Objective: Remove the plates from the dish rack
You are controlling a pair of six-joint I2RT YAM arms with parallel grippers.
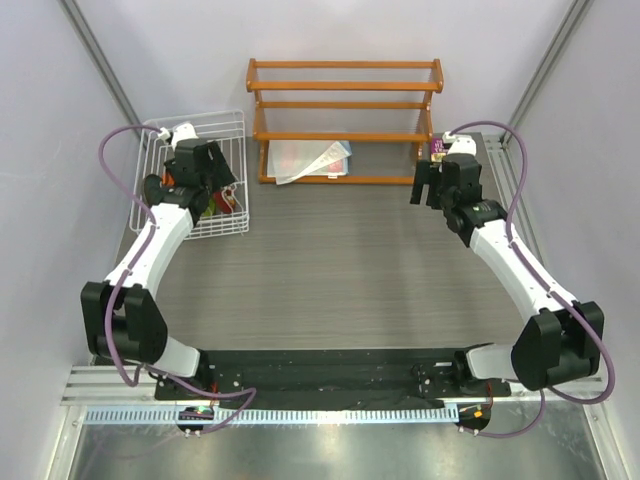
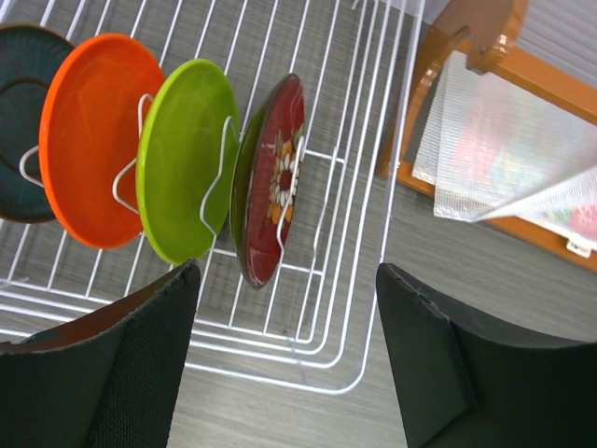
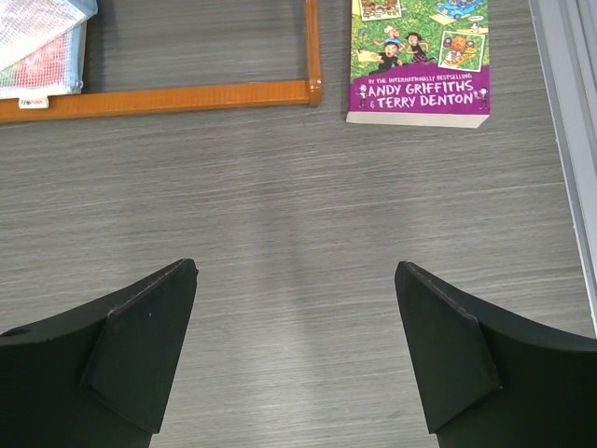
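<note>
Left gripper (image 2: pixel 284 308): spread wide, empty, over white wire dish rack (image 2: pixel 308 359)
Right gripper (image 3: pixel 294 289): spread wide, empty, above grey table (image 3: pixel 280 187)
Plates: dark red patterned plate (image 2: pixel 275 182), lime green plate (image 2: pixel 187 159), orange plate (image 2: pixel 93 140), teal plate (image 2: pixel 19 121), upright between rack tines
Shelf: orange-brown wooden shelf (image 1: pixel 345 86) beside the rack
</note>
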